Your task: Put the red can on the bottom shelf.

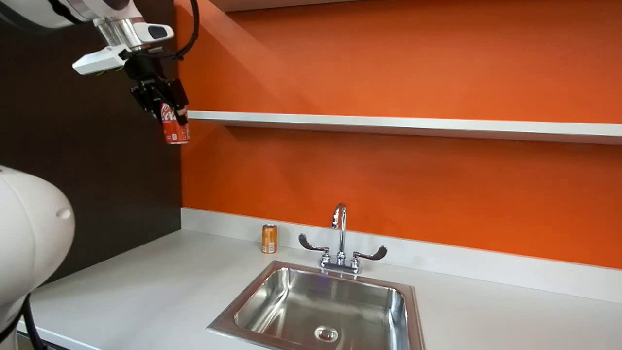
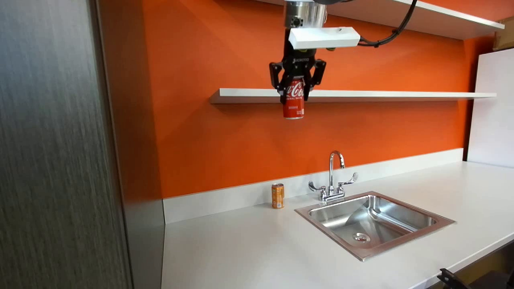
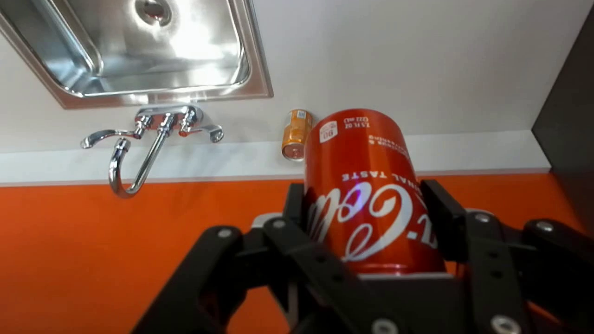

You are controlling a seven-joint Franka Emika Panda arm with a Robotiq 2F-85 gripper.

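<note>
The Robotiq gripper [image 2: 295,96] pinches the red can [image 3: 369,195] (white "Cola" script, "TASTE" beneath) between its jaws.

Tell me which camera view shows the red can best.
The wrist view: the red can looms largest there, close enough to read, though seen upside down. Both exterior views show it smaller, held in the gripper, which covers part of its upper half and leaves its lower end in sight.
</note>
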